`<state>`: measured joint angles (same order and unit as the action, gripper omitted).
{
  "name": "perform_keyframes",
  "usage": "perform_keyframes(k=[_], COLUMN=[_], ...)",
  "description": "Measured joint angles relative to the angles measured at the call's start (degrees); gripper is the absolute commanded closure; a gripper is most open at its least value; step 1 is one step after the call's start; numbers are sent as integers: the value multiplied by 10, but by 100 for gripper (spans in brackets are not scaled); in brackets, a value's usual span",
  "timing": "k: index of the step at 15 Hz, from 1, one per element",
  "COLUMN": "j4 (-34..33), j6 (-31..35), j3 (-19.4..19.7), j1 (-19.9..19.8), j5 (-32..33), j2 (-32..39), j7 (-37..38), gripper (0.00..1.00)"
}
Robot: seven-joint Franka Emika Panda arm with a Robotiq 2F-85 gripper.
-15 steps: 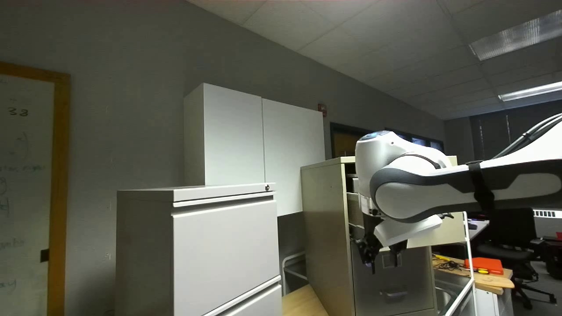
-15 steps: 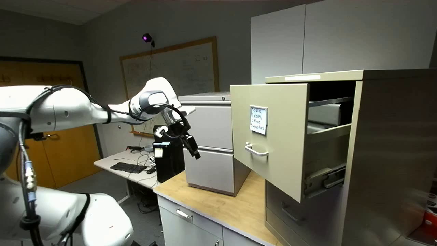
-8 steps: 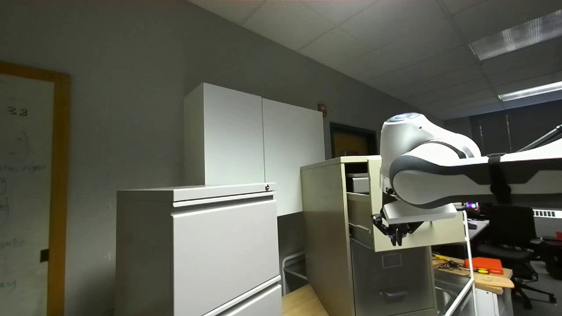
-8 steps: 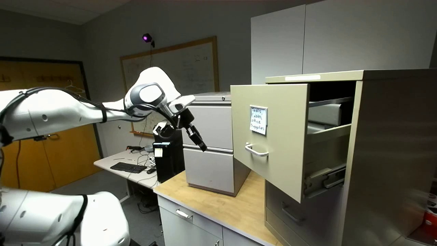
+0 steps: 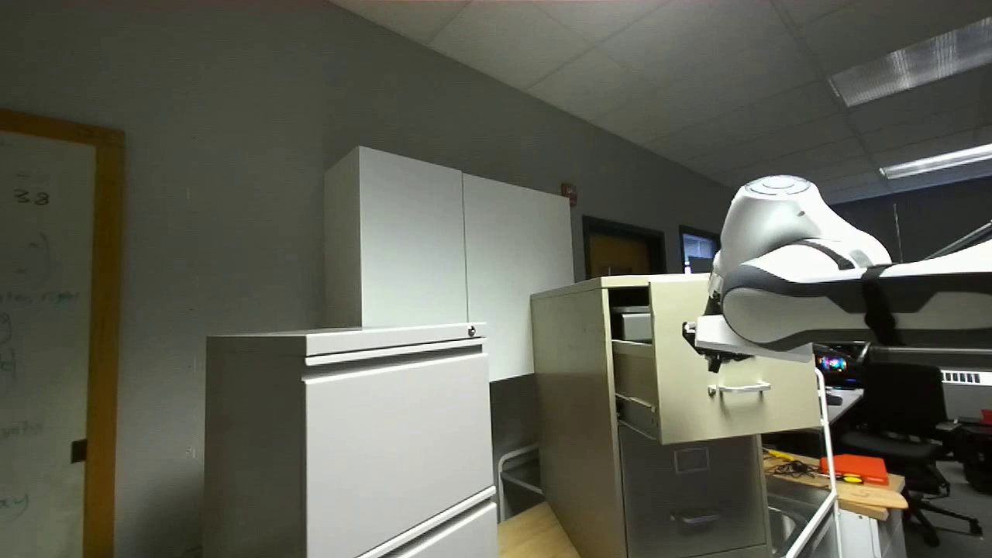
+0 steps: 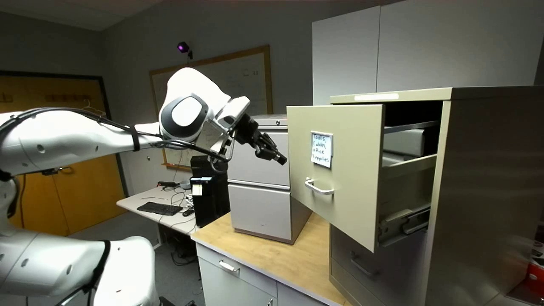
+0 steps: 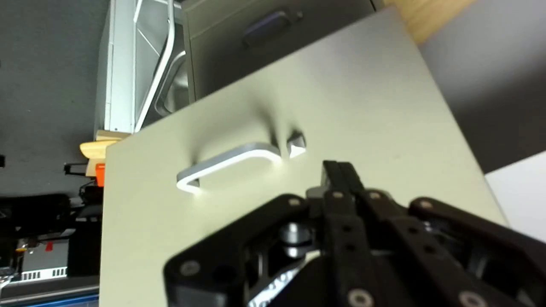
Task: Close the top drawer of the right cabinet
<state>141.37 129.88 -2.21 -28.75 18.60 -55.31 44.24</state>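
Both jaws meet, gripping nothing. At nine o'clock from their tips in the wrist view lies a silver handle (image 7: 222, 161), long axis slanting eight to two. In an exterior view the top drawer (image 6: 357, 178) stands near the jaws, at about four o'clock, jutting from the right cabinet (image 6: 480, 187), its front-to-back axis pointing between eight and nine.

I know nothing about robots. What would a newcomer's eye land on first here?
Probably the big white robot arm across the left side of an exterior view, its black pincer shut in the wrist view. Next, perhaps, the beige top drawer jutting from the filing cabinet at that exterior view's right, a handwritten label above its metal handle. Then, maybe, the small purple-glowing device above the whiteboard.
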Motion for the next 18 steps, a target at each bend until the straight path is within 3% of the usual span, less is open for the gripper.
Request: perform_keyframes(k=[7, 18], j4=[-48, -85], j6=[137, 139], j3=[-20, -25], j1=[-84, -91], j5=[11, 2], j2=[56, 104], j7=[22, 21], gripper=[100, 100])
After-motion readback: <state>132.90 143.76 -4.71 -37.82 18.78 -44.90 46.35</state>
